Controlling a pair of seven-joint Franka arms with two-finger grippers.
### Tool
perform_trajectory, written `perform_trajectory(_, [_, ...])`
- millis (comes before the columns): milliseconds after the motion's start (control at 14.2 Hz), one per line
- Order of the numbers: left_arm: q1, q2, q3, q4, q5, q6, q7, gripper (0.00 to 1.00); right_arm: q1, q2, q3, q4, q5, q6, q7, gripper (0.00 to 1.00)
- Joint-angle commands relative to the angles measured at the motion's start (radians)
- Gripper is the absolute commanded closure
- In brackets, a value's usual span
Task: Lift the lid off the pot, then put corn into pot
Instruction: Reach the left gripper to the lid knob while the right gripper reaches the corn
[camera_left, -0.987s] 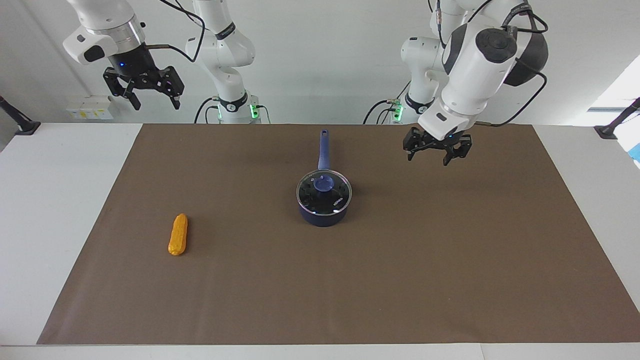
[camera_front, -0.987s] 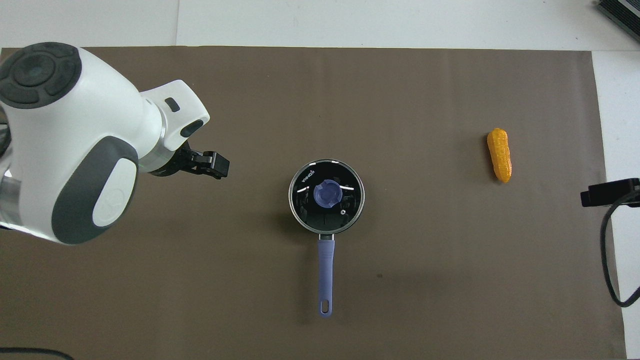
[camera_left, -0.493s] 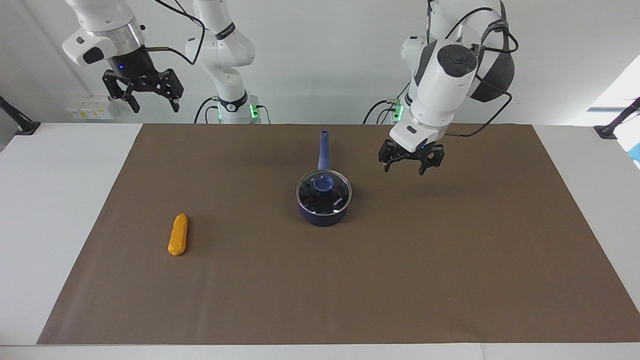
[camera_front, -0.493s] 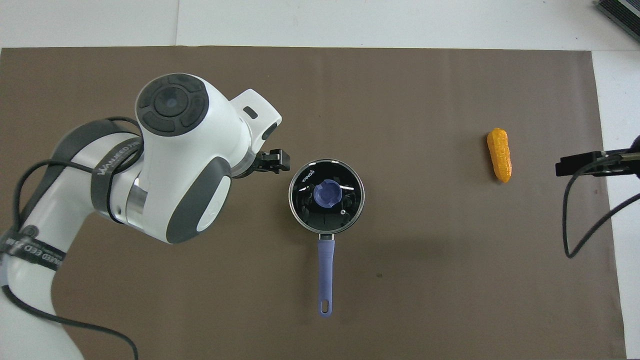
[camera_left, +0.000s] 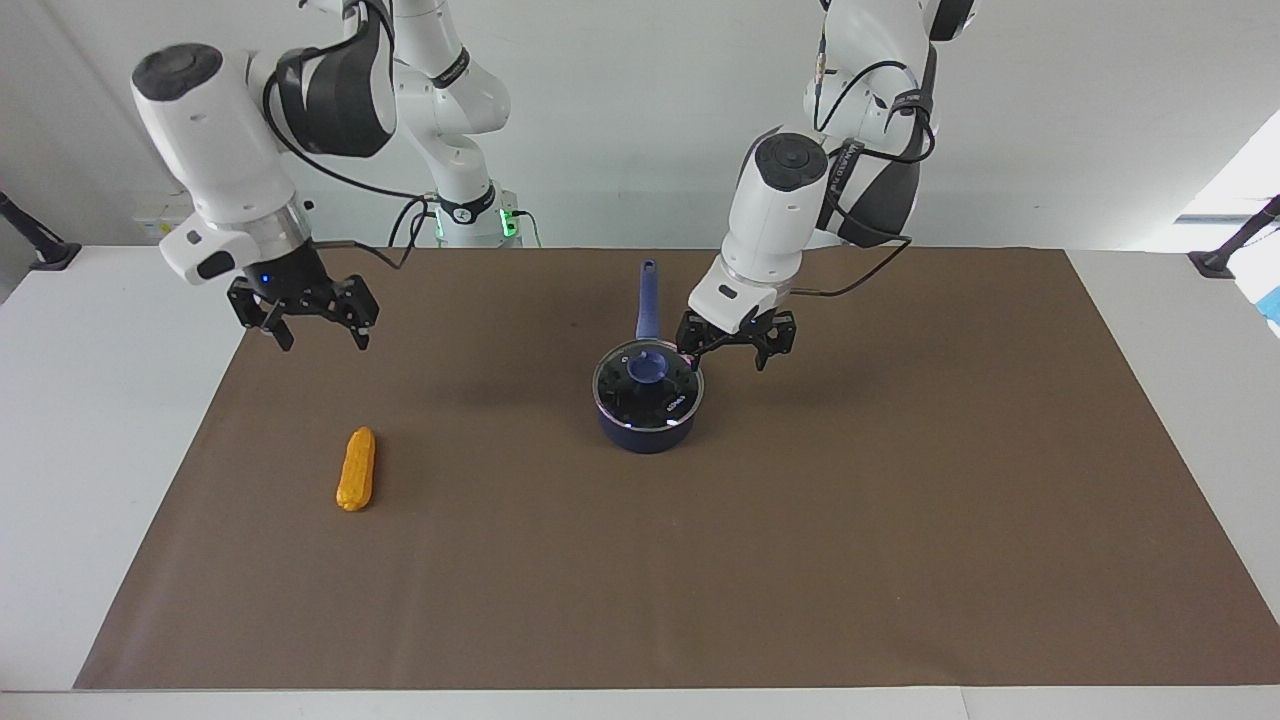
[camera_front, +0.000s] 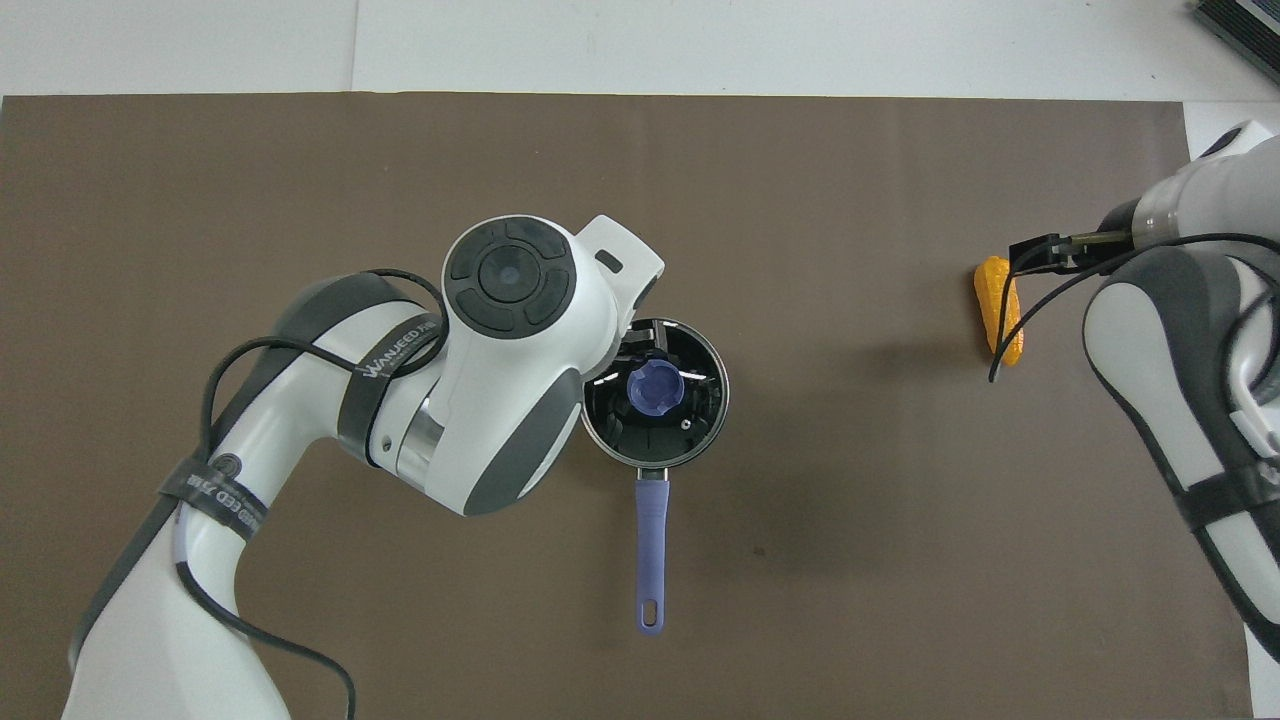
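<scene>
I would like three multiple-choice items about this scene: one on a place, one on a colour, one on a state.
1. Where is the corn?
A. in the pot
B. on the brown mat, toward the right arm's end
C. in a hand

2. What colour is the lid's knob?
A. blue
B. red
C. white

3. The lid is:
A. lifted
B. lying on the mat
C. on the pot

Key: B, it lies alone on the mat; A, the knob shows blue; C, the lid covers the pot, with the open left hand beside it.
</scene>
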Motion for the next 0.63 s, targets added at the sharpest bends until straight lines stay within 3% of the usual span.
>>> perform_trajectory(0, [-0.038,0.06,0.018,0.07,0.016,0.012,-0.053,0.0,-0.025,0.084,0.003,0.014,-0.007,0.077,-0.012,0.0])
perform_trajectory(211, [-0.075,0.085,0.018,0.073,0.062,0.014,-0.058,0.0,-0.038,0.155,0.003,-0.009,-0.006,0.132,-0.011,0.0])
perform_trajectory(564, [-0.081,0.085,0.018,0.073,0.071,0.006,-0.084,0.0,-0.058,0.207,0.003,-0.098,-0.006,0.299,-0.006,0.0])
